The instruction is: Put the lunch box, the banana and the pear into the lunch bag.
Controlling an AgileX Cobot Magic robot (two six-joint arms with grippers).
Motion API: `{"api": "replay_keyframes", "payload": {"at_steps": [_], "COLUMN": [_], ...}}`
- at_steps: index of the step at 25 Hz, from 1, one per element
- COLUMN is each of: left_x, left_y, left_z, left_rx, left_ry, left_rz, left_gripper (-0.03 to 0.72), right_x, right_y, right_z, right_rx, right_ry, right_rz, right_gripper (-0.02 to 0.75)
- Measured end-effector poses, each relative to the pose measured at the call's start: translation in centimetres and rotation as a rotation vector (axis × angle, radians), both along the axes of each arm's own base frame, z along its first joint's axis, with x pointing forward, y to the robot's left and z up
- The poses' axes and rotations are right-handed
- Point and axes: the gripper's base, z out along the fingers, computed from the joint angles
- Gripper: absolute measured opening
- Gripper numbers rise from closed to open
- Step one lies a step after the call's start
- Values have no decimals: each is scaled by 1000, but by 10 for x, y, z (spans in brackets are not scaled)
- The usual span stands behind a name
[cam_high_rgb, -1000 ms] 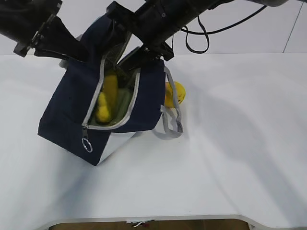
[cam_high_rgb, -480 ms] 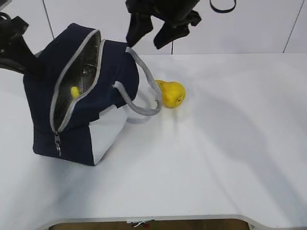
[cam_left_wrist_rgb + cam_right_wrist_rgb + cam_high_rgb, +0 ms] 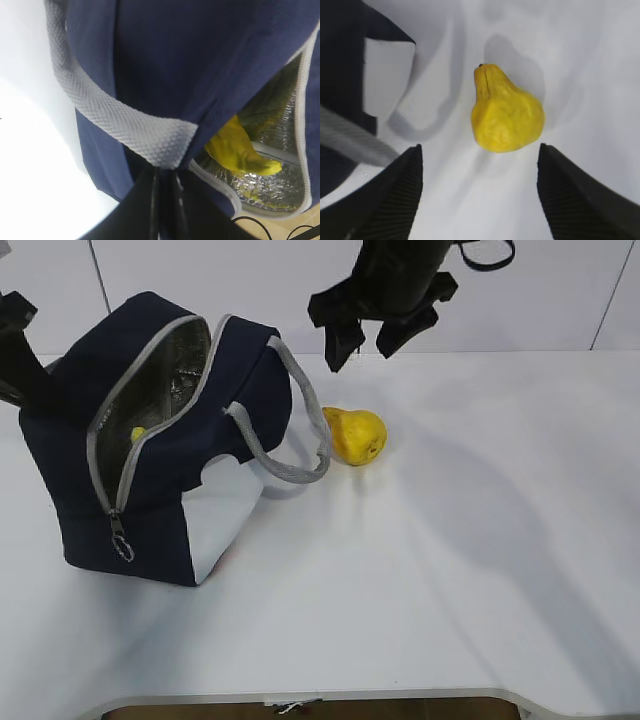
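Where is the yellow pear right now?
The pear lies on the white table, right of the lunch bag beside its grey handle, under the open right gripper.

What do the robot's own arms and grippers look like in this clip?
Both arms are matte black. The right gripper ends in two broad, wedge-shaped black fingers with finely ribbed inner pads, and a black cable loops beside its wrist. Of the left gripper only narrow dark fingers and thin black cables show.
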Motion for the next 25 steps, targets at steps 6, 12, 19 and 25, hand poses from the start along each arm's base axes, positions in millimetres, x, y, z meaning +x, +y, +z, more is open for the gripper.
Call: {"api": "replay_keyframes", "payload": {"at_steps": [6,12,19,25], "left_x": [0,0,0,0], "left_y": [0,1,1,1], "left_z": [0,0,0,-1], "left_rx": [5,6,8,12], "left_ry": [1,2,3,3], "left_rz": [1,2,2,1], "left_gripper": [-6,-6,-6,-6], "right_x": [21,36,45,49], "right_y": [7,12,15,16], "right_z": [-37,-52,-71,-87], "right_rx": [-31,-39,-51,-64], "right_ry": [-43,-146,-167,-148], "right_rz": [58,91,118,131], "right_gripper": [557,553,551,547]}}
